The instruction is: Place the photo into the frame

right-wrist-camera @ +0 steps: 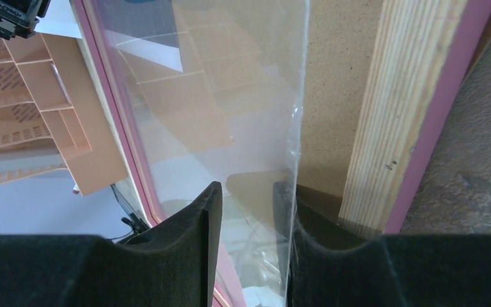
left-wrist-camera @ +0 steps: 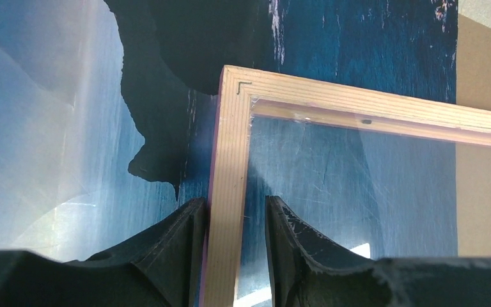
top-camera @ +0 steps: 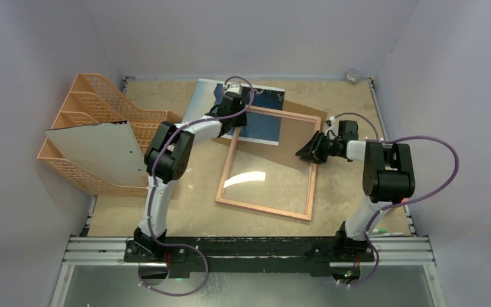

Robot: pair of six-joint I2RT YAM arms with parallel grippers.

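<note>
On the tan table [top-camera: 192, 217], reverse up: large pink-edged wooden picture frame [top-camera: 265, 210], long axis roughly near-to-far; blue sea paper photo [top-camera: 206, 102] trapped under its far-left corner, beside left gripper [left-wrist-camera: 235, 204], part-open astride left rail [left-wrist-camera: 227, 192], unclamped; right gripper [right-wrist-camera: 248, 192] part-open over clear pane [right-wrist-camera: 230, 96] edge, gripping nothing.

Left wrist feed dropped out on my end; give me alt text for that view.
The left gripper, fingers apart, straddles the frame at its wooden side rail near the corner, one finger outside, one over the clear pane. The blue sea photo lies under the frame, with brown board at the right.
</note>
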